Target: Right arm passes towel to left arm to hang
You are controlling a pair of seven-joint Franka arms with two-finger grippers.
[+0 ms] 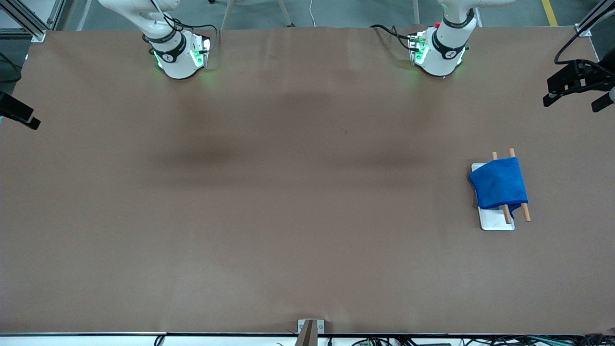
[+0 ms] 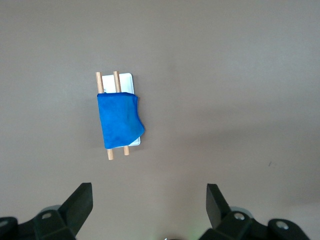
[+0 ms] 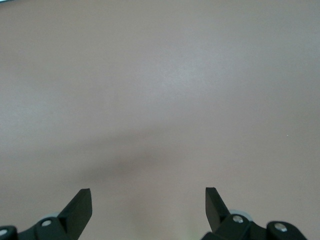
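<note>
The blue towel (image 1: 498,183) is draped over the two wooden rods (image 1: 525,211) of a rack with a white base (image 1: 497,221), toward the left arm's end of the table. In the left wrist view the towel (image 2: 119,120) covers most of the rods (image 2: 110,152) and base (image 2: 127,80). My left gripper (image 2: 149,200) is open and empty, high over the table, apart from the rack. My right gripper (image 3: 148,200) is open and empty, high over bare brown table. Both grippers show in the front view.
The two arm bases (image 1: 178,53) (image 1: 439,50) stand along the table's edge farthest from the front camera. My black grippers are at the table's two ends. A small metal bracket (image 1: 310,329) is at the nearest edge.
</note>
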